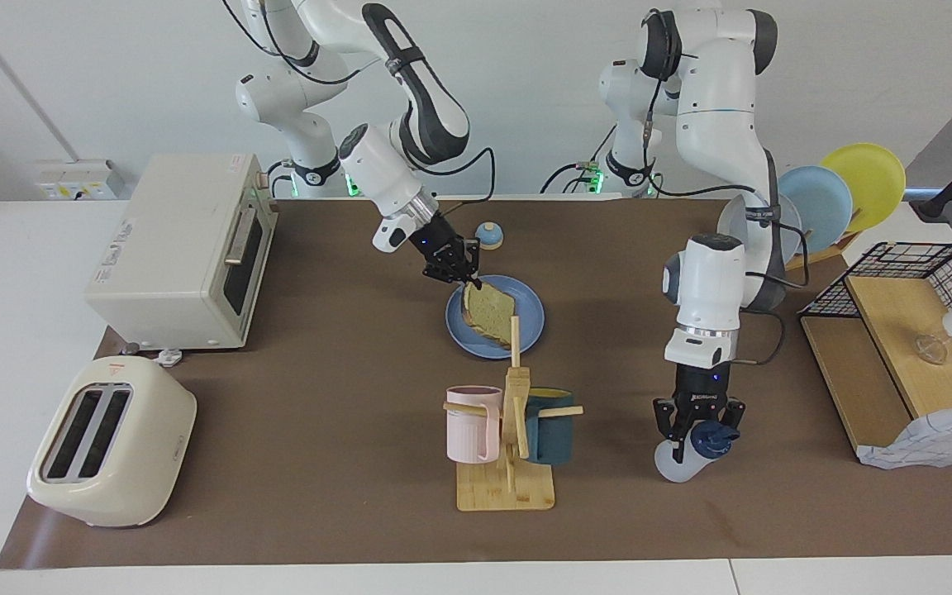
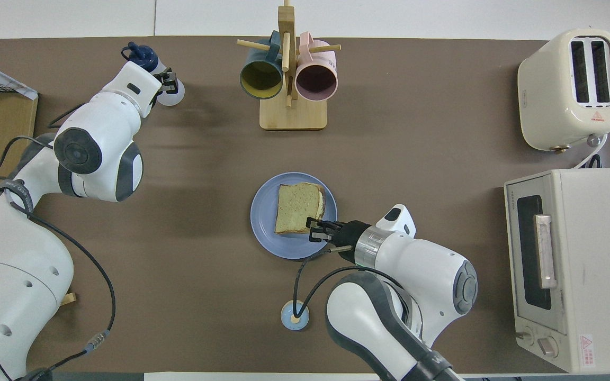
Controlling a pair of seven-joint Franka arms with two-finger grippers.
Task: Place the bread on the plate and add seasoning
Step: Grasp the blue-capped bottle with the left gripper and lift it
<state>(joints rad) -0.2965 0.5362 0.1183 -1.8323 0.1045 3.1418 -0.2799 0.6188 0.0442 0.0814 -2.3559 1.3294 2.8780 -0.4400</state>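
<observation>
The bread (image 1: 488,312) (image 2: 297,208) lies almost flat on the blue plate (image 1: 532,307) (image 2: 265,225) in the middle of the table. My right gripper (image 1: 466,279) (image 2: 313,228) is low over the plate's edge nearest the robots, shut on the slice's corner. The seasoning (image 1: 674,464) (image 2: 172,97), a translucent bottle with a navy cap, stands tilted on the mat toward the left arm's end, farther from the robots than the plate. My left gripper (image 1: 695,423) (image 2: 166,82) reaches down from above and is shut on the bottle just below its cap.
A wooden mug rack (image 1: 509,487) (image 2: 292,114) with a pink and a teal mug stands between bottle and toaster (image 1: 112,442). The toaster oven (image 1: 187,248) is at the right arm's end. A small bell (image 1: 488,235) (image 2: 294,316) sits near the robots. Plate rack (image 1: 840,198) and wire shelf (image 1: 906,347) are at the left arm's end.
</observation>
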